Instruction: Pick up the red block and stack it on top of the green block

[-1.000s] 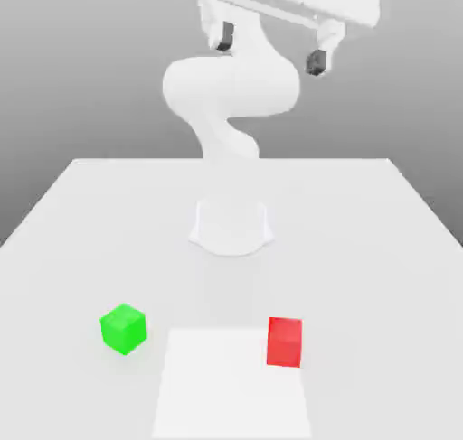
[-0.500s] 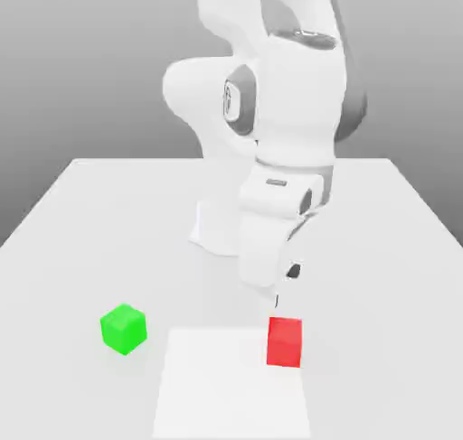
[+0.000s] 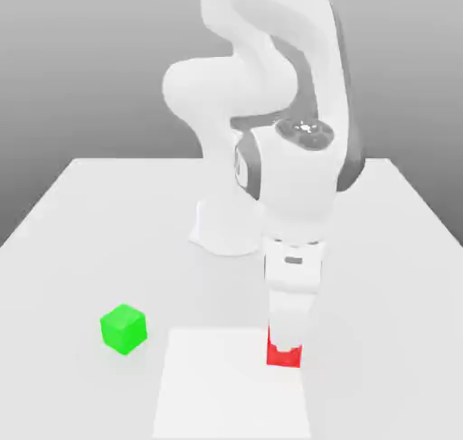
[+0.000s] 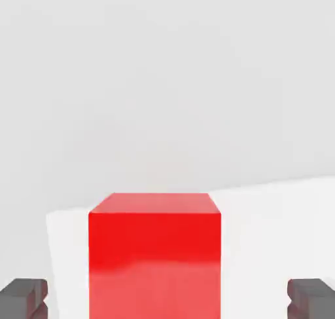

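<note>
The red block (image 3: 284,358) sits on the table toward the exterior view's right, with its top hidden behind my hand. My gripper (image 3: 286,341) has come straight down over it. In the hand view the red block (image 4: 154,252) stands between the two dark fingertips (image 4: 25,297), with a clear gap on each side, so my gripper (image 4: 167,299) is open and holds nothing. The green block (image 3: 123,329) rests on the table at the exterior view's left, well apart from the red one and from my hand.
Both cubes lie on a white table (image 3: 90,212). A lighter square patch (image 3: 226,393) covers its near middle, and the red block stands at that patch's edge. My arm's base (image 3: 222,226) stands behind the blocks.
My arm has swung down from high above the table until the hand is over the red block, with the fingers on either side of it. Neither block has moved.
</note>
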Motion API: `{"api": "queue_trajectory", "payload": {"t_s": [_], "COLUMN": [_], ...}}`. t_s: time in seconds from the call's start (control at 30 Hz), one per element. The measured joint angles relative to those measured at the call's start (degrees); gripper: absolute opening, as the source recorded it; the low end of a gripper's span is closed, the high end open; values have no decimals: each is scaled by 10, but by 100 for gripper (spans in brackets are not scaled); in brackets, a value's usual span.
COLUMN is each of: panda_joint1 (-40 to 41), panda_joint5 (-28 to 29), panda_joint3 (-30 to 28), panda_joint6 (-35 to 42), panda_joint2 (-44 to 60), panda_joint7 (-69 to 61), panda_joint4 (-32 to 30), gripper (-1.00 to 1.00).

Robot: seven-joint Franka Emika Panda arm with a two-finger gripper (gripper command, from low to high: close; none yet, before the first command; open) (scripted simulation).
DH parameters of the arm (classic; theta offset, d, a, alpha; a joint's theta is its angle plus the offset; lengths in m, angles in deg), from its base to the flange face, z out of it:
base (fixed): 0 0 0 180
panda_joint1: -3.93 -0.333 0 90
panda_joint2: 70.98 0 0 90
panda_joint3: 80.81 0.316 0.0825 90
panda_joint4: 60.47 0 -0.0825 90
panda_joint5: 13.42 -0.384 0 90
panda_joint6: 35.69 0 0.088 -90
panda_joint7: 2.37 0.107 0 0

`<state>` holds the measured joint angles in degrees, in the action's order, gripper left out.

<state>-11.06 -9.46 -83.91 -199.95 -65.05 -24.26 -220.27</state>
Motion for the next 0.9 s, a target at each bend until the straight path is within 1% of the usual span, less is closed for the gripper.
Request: {"api": "queue_trajectory", "payload": {"t_s": [0.23,0.4,0.43,0.67,0.9], "panda_joint1": [4,24,26,27,7], "panda_joint5": [-9,-27,-29,-29,-3], "panda_joint3": [5,27,30,30,7], "panda_joint6": [-45,-86,-91,-89,-37], "panda_joint2": [43,73,76,75,37], "panda_joint7": [-6,-23,-25,-24,-2], "panda_joint4": [2,-1,-2,-1,2], "gripper": [0,0,-100,-100,-100]}}
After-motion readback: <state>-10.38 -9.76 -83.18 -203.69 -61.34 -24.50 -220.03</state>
